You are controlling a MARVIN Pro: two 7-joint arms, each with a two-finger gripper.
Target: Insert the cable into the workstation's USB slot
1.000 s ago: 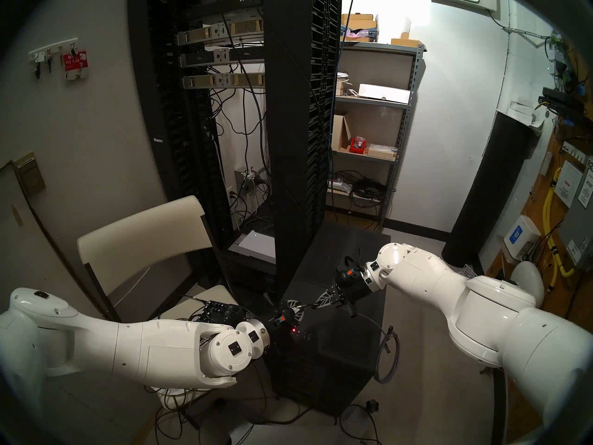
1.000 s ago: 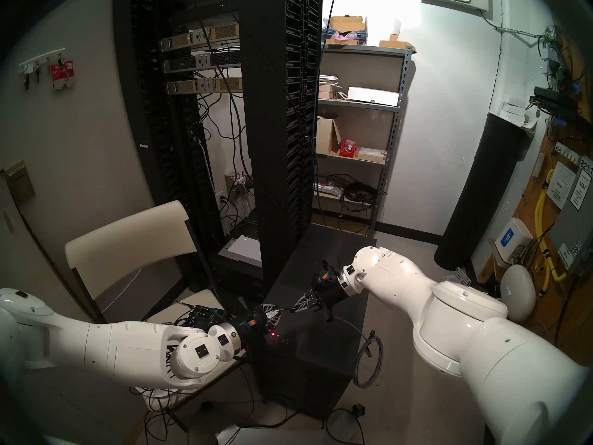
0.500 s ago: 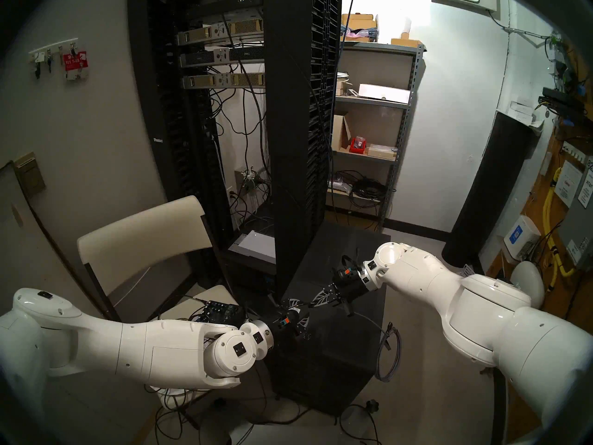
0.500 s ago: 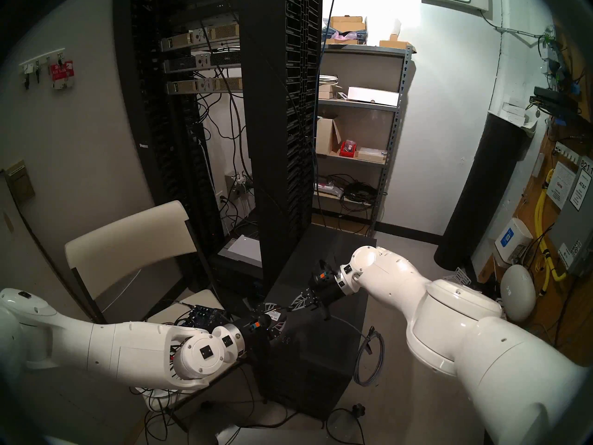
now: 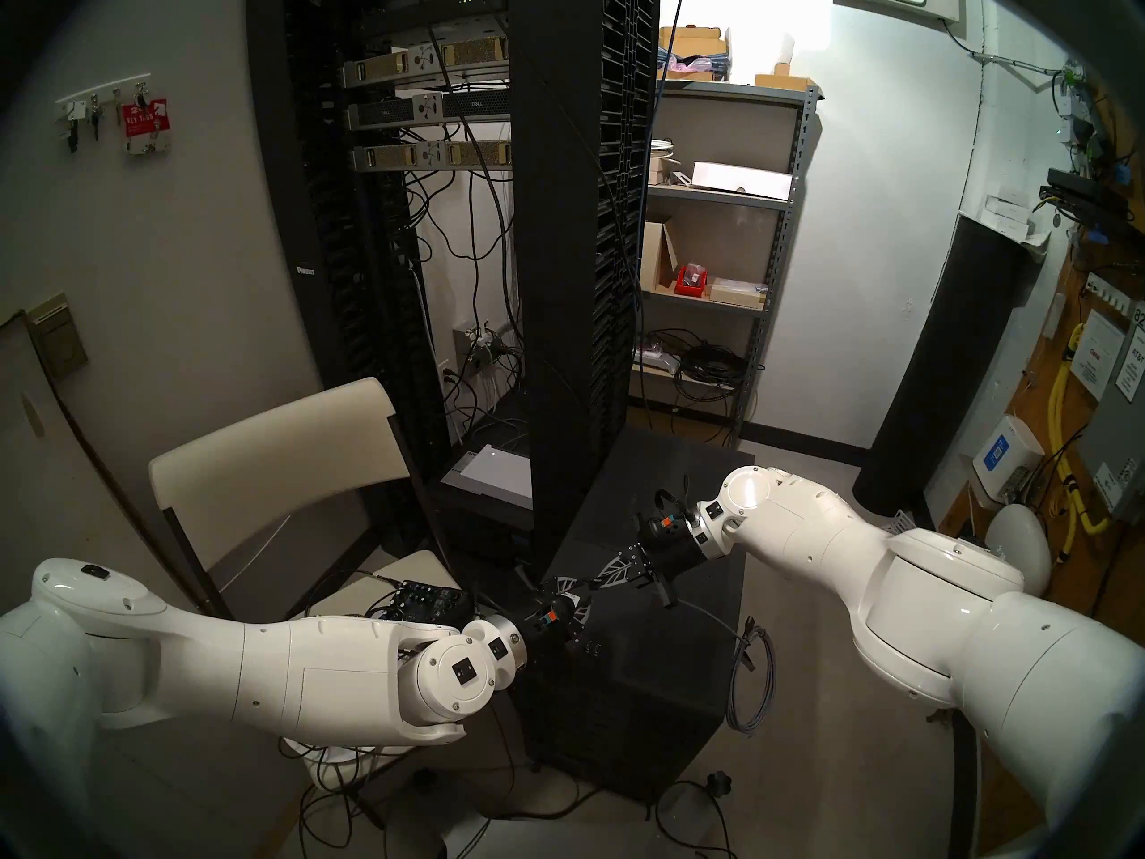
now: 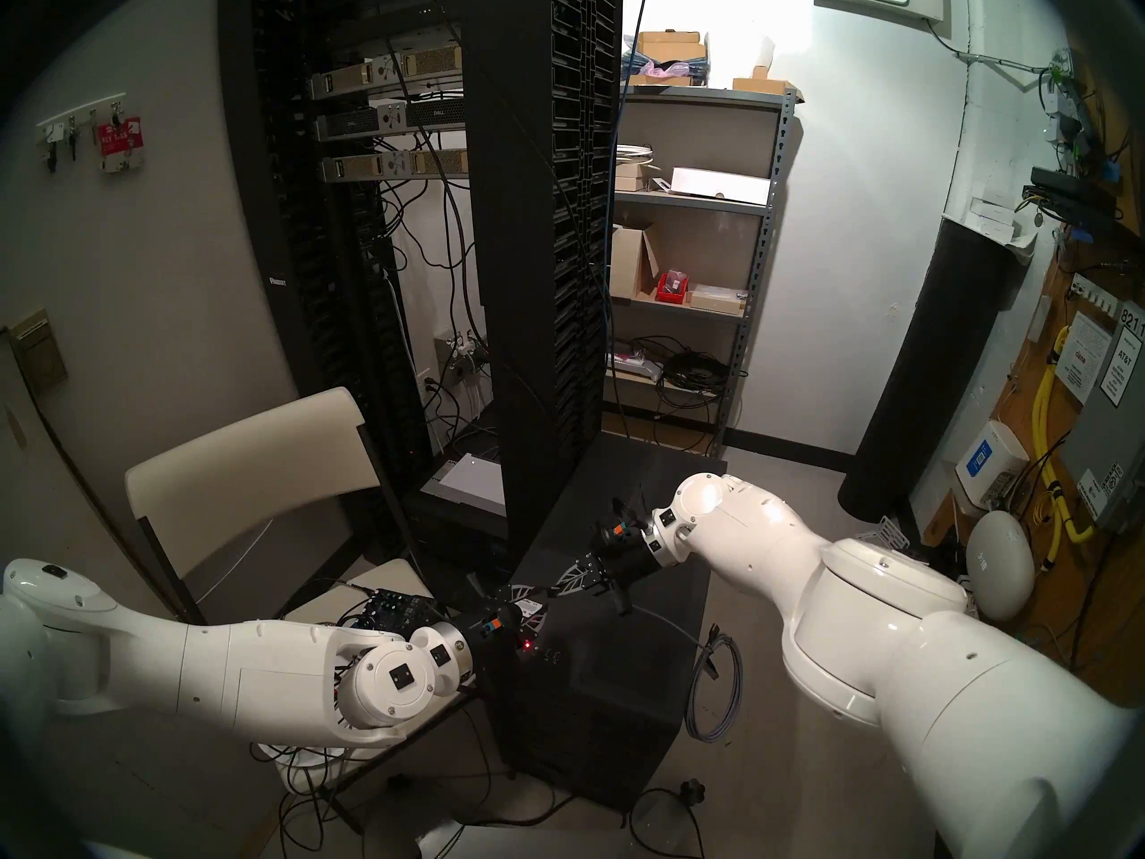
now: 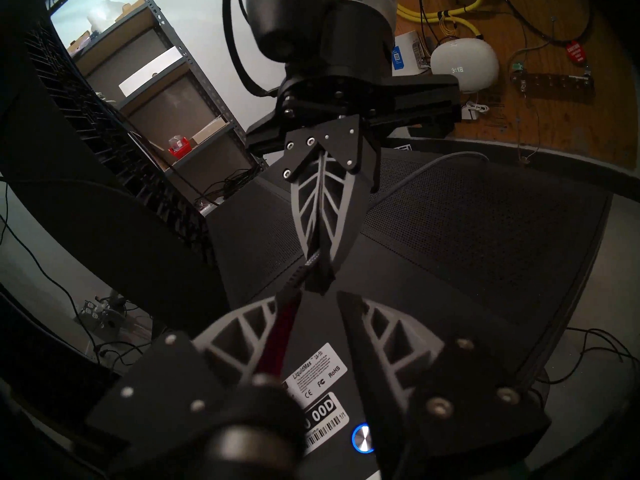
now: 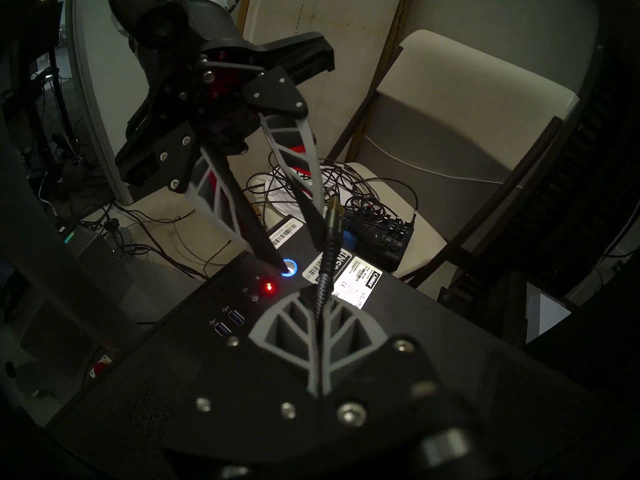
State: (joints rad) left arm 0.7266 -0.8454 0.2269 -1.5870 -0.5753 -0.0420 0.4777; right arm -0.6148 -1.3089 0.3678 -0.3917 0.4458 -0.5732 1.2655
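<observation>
The black workstation (image 5: 650, 684) stands on the floor between my arms. My right gripper (image 5: 598, 585) is shut on the grey braided cable (image 8: 325, 268) just behind its plug (image 8: 334, 211), a little above the case top. The plug points at my left gripper (image 5: 573, 597), which is open; it lies along one of the left gripper's fingers (image 8: 306, 188), and I cannot tell if it is inside the gap. The rest of the cable (image 5: 753, 684) hangs in a loop off the case's right side. The USB slot (image 8: 222, 329) is empty, beside its twin and the red light (image 8: 269, 287).
The tall server rack (image 5: 582, 281) rises just behind the workstation. A folding chair (image 5: 279, 455) at the left carries an audio box (image 5: 427, 600) and black wires. A blue-ringed button (image 8: 291, 266) and barcode stickers (image 7: 320, 415) are on the case top. A metal shelf (image 5: 712, 250) stands behind.
My right gripper has hardly moved the cable end. The left arm has hardly moved. Both grips are unchanged.
</observation>
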